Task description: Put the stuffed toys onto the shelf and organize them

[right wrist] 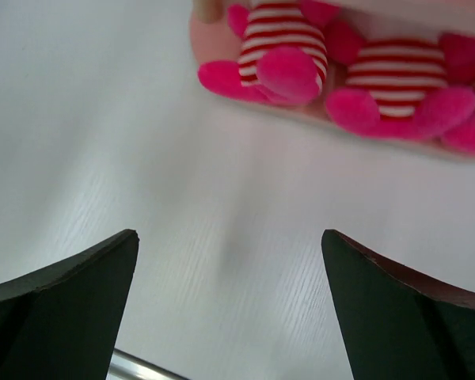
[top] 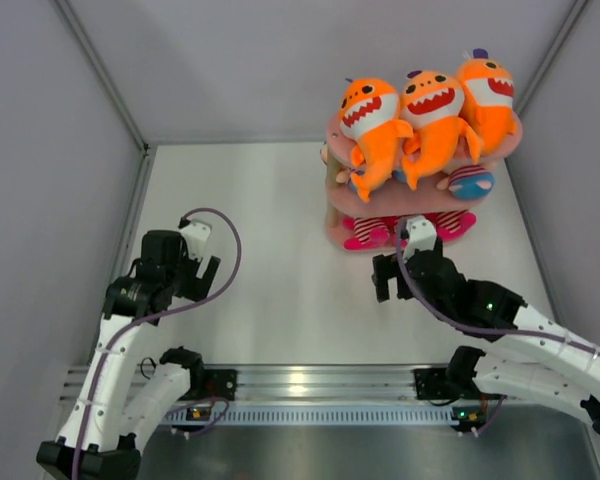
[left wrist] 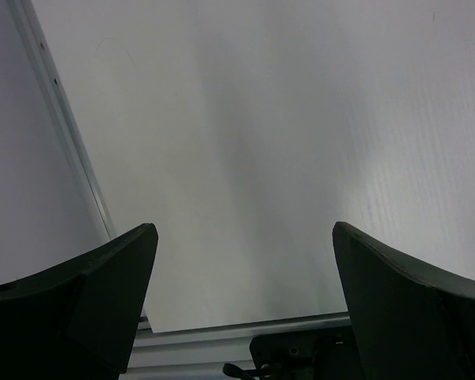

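Shark plushes (top: pixel 432 110), three of them, orange with white bellies and red toothy mouths, sit side by side on the top tier of the pink shelf (top: pixel 335 208). They lean against each other and face the arms. The shelf stands at the far right of the pale tabletop (top: pixel 280 290). On its middle tier, under the rightmost shark, lies a rounded blue toy (top: pixel 470 182) with stripes; what kind it is cannot be told. On the bottom board lie striped dolls (top: pixel 372 231) in pink and white, their bright pink feet poking over the near rim.

The right gripper (top: pixel 397 254) hovers just in front of the shelf's bottom tier, apart from it. In the right wrist view its jaws stand wide with nothing between them, only bare tabletop, and two pairs of pink doll feet (right wrist: pixel 281 67) show at the top edge on the pink board (right wrist: pixel 199 36).

The left gripper (top: pixel 206 250) is well apart from the shelf, over the left side of the tabletop. Its jaws are also spread wide and hold nothing, as the left wrist view shows.
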### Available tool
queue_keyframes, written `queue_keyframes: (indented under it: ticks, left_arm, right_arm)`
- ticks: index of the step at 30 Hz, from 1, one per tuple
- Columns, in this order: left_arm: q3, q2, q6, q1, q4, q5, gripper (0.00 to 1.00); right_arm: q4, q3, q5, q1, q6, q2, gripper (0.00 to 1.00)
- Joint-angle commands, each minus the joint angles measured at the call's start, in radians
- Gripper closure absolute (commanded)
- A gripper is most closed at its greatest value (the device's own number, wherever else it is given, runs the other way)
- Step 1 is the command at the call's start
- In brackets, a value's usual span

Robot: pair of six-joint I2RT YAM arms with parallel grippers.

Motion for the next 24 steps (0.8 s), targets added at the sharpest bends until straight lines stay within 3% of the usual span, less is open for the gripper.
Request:
queue_keyframes:
  ticks: [1, 11, 19, 24]
  left_arm:
    - [-0.038, -0.044, -0.022, 0.018, 0.061, -0.038, 0.02]
    - [-0.079, -0.080, -0.041, 0.021, 0.077, -0.101, 0.02]
    - [-0.098, -0.102, -0.041, 0.021, 0.075, -0.115, 0.03]
    - [-0.110, -0.088, -0.050, 0.021, 0.075, -0.138, 0.02]
  right_arm:
    - [-0.144, -0.084, 0.136, -0.031, 0.447, -0.067, 0.01]
    - [-0.236, -0.239, 0.217, -0.194, 0.655, -0.374, 0.01]
    - [-0.251, -0.201, 0.232, -0.194, 0.626, -0.250, 0.00]
    - [-0.245, -0.204, 0.232, -0.192, 0.624, -0.260, 0.01]
